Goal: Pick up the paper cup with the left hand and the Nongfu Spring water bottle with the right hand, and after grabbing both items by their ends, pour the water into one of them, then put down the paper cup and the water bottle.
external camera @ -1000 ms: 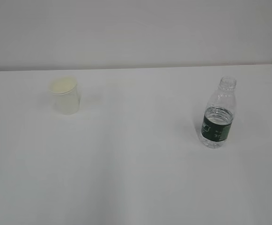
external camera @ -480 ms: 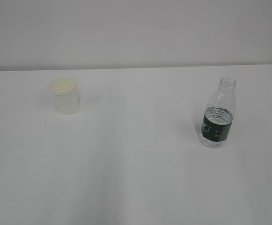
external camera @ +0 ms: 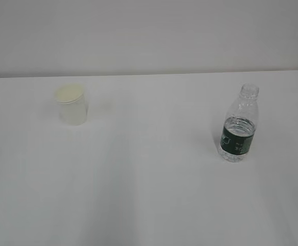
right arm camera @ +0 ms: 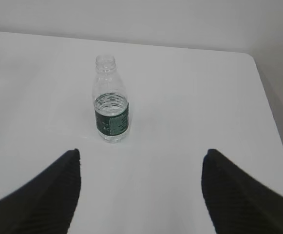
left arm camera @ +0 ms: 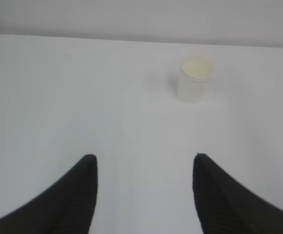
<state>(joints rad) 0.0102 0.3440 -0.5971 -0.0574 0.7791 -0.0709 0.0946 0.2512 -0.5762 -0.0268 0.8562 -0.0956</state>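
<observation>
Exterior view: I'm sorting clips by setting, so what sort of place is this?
Probably a lab or test bench: a bare white table against a plain wall, holding only a paper cup and an uncapped water bottle.

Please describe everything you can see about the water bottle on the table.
The water bottle is a small one of clear, thin-looking plastic, with a dark green label band round its middle and a ribbed neck. It has no cap, so its mouth is open. Clear water fills it to about the top of the label. It stands upright on the white table, on the right side in the exterior view, far from the paper cup. Nothing touches it except the table; neither hand is near it.
</observation>
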